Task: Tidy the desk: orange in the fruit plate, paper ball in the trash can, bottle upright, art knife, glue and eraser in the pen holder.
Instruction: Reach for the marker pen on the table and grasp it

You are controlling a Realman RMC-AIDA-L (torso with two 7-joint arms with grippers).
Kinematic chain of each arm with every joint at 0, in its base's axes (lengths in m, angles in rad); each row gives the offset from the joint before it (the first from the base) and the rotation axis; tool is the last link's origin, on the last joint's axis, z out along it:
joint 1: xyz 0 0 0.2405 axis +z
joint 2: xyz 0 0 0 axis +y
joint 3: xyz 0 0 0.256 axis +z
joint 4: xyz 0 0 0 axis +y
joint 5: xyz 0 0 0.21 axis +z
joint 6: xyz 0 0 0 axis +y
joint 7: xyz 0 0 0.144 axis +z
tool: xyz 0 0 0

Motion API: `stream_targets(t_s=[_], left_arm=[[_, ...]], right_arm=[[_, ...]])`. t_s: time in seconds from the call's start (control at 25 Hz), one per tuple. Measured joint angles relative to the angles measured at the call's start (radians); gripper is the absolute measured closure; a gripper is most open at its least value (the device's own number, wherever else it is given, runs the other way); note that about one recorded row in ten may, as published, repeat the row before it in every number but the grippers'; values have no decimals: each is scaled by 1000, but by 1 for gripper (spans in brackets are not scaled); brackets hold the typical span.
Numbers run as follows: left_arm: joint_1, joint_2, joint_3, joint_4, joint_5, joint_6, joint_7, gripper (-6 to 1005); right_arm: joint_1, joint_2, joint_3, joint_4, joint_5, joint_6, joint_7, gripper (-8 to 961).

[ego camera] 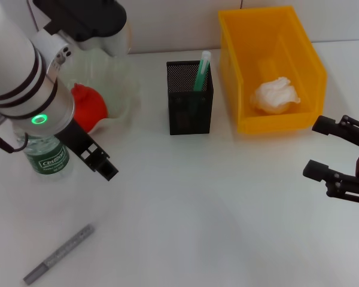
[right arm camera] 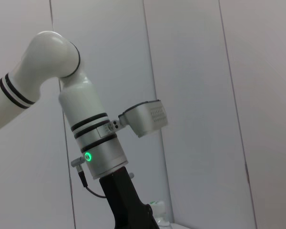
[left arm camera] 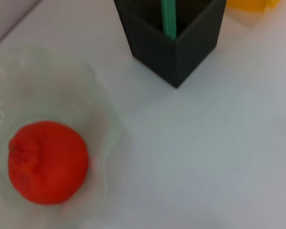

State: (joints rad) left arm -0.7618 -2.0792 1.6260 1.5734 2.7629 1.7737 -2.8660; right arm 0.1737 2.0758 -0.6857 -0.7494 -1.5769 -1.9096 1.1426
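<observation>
The orange point(ego camera: 88, 106) lies in the clear fruit plate point(ego camera: 122, 84), and shows again as the orange point(left arm camera: 47, 162) in the plate point(left arm camera: 102, 100) in the left wrist view. The bottle point(ego camera: 46, 156) stands upright at the left, partly behind my left arm. My left gripper point(ego camera: 106, 170) hangs just right of it, holding nothing that I can see. The paper ball point(ego camera: 276, 95) rests in the yellow trash can point(ego camera: 230, 57). A green stick point(ego camera: 201, 70) stands in the black pen holder point(ego camera: 189, 104); I cannot tell if it is the glue. The grey art knife point(ego camera: 58, 254) lies at the front left. The eraser is out of view. My right gripper point(ego camera: 323, 148) is open and empty at the right.
The pen holder point(left arm camera: 176, 47) with the green stick point(left arm camera: 168, 16) stands close beside the plate. The right wrist view shows only my left arm point(right arm camera: 93, 143) against a panelled wall. Bare white tabletop point(ego camera: 215, 215) spans the middle and front.
</observation>
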Motion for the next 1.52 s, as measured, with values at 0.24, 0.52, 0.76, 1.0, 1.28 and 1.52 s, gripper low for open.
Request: stream_targets(t_s=[0.24, 0.52, 0.76, 1.0, 1.28, 1.52], left_arm=[[15, 2, 14, -16, 0, 5, 34, 186], [53, 5, 49, -18, 9, -7, 73, 187], [75, 7, 68, -17, 12, -19, 89, 187], [90, 8, 69, -9, 14, -20, 109, 187], [89, 7, 68, -7, 42, -22, 115, 186], [94, 7, 64, -2, 50, -25, 131, 187]], right_arm=[[8, 0, 0, 1, 0, 2, -2, 121], [11, 0, -6, 3, 0, 14, -3, 121], [18, 0, -6, 14, 0, 19, -3, 121], [21, 0, -8, 15, 0, 25, -4, 121], [21, 0, -6, 15, 0, 26, -4, 121], [24, 0, -2, 15, 0, 36, -4, 121]])
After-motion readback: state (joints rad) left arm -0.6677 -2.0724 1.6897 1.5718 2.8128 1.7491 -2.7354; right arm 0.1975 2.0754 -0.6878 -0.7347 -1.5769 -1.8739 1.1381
